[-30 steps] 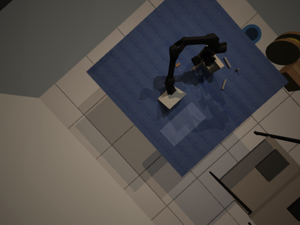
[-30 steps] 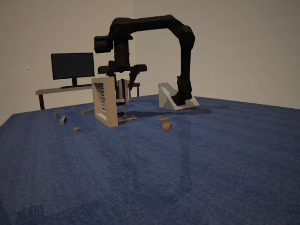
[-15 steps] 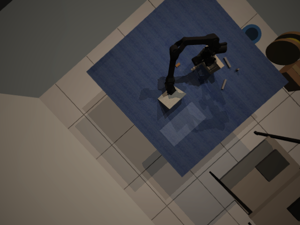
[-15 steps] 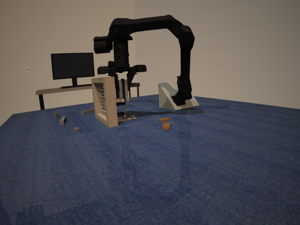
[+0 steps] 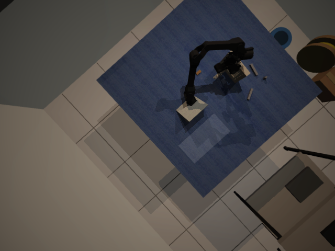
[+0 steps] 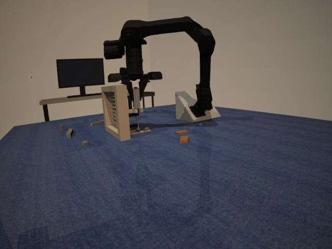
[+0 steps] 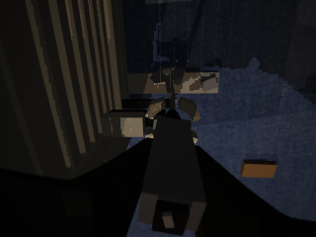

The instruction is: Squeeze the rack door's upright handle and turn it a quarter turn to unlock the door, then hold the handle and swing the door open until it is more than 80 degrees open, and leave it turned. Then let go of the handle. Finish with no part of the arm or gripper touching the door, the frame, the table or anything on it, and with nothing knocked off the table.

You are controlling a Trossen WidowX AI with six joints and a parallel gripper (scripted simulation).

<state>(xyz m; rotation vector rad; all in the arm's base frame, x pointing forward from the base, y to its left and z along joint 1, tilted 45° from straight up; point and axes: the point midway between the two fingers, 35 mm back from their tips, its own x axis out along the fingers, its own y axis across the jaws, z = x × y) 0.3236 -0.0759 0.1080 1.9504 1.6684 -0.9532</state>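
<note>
Blue tabletop (image 5: 151, 81) (image 6: 171, 171) (image 7: 222, 138) is spreading beneath everything. I am clenching my claw (image 5: 234, 66) (image 6: 136, 100) on the upright handle (image 6: 136, 96) (image 7: 173, 163), right of the slatted frame (image 6: 123, 115) (image 7: 64, 89) in the exterior view, fingers flanking it, presumably squeezing to free the latch before any swing.

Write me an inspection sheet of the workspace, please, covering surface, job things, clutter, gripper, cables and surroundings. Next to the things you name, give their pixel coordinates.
Surface: blue tabletop (image 5: 148, 67) (image 6: 161, 187) (image 7: 237, 133); no damage seen.
Job's things: rack (image 5: 245, 70) (image 6: 123, 112) (image 7: 49, 74) upright; handle (image 6: 136, 102) (image 7: 173, 168) upright between the fingers; lock state cannot be told.
Clutter: loose grey pieces (image 5: 249, 94) (image 6: 69, 133) and two orange blocks (image 5: 198, 72) (image 6: 184, 139) (image 7: 259, 169) near the rack.
Gripper (image 5: 231, 63) (image 6: 136, 99) (image 7: 171, 148): shut on the handle.
Cables: nothing seen.
Surroundings: monitor (image 6: 80, 72) on a desk; blue bin (image 5: 289, 37) beside the table.
</note>
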